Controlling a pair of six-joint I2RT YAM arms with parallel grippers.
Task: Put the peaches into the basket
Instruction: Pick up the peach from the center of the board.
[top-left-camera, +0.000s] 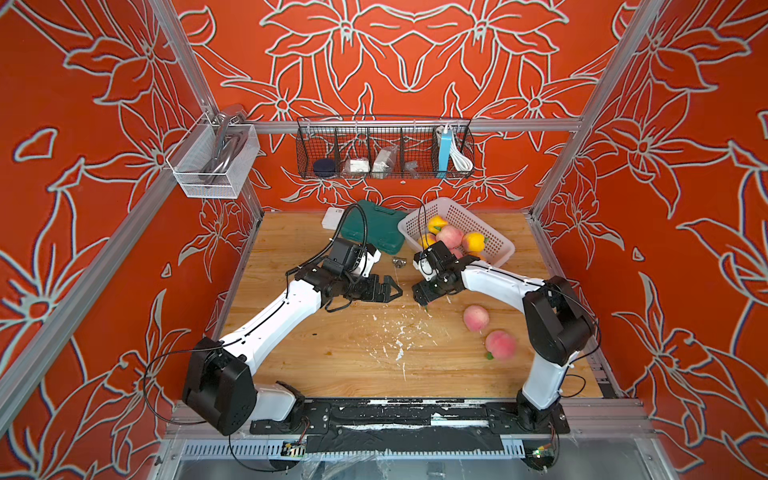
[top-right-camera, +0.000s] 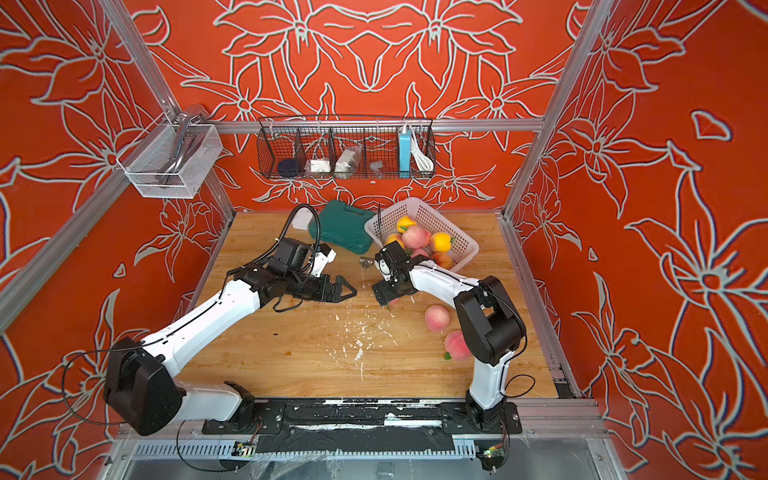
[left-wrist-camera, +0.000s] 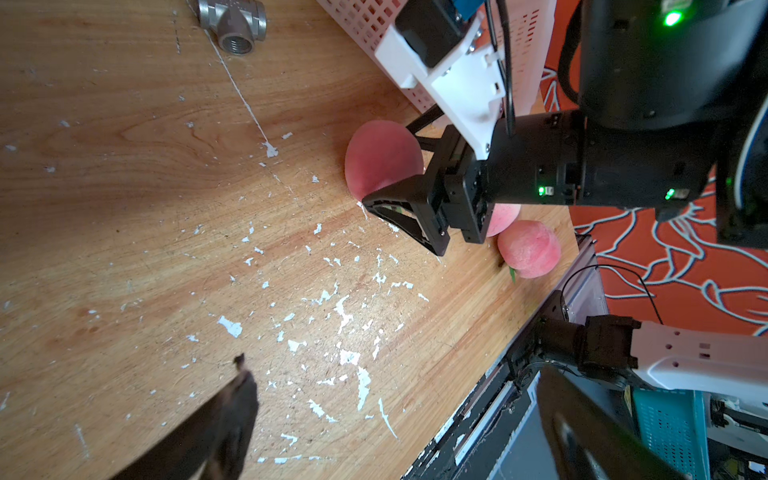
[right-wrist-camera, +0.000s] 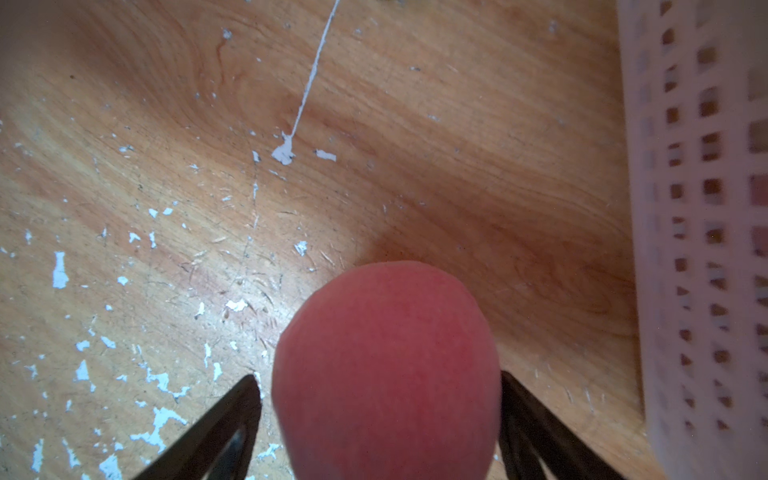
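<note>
While several peaches (top-left-camera: 451, 237) sit in the basket (top-left-camera: 469, 218) and two lie on the table (top-left-camera: 332, 353) in a top view, the left hand (top-left-camera: 394, 291) hangs spread, empty. From the left wrist, the right hand (left-wrist-camera: 386, 164) straddles a pink peach (left-wrist-camera: 374, 151) beside the basket; from the right wrist, whether its fingers (right-wrist-camera: 216, 432) pinch it I cannot tell, and a shallow squeeze could squirt it away.

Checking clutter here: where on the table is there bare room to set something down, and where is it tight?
Free: the wood between the left arm, the two loose peaches and the base rail, paint flecks only; the far corner beside the basket. Crowded: the back middle, where green case, pipe fitting, basket, left pincer and right pincer bunch.
</note>
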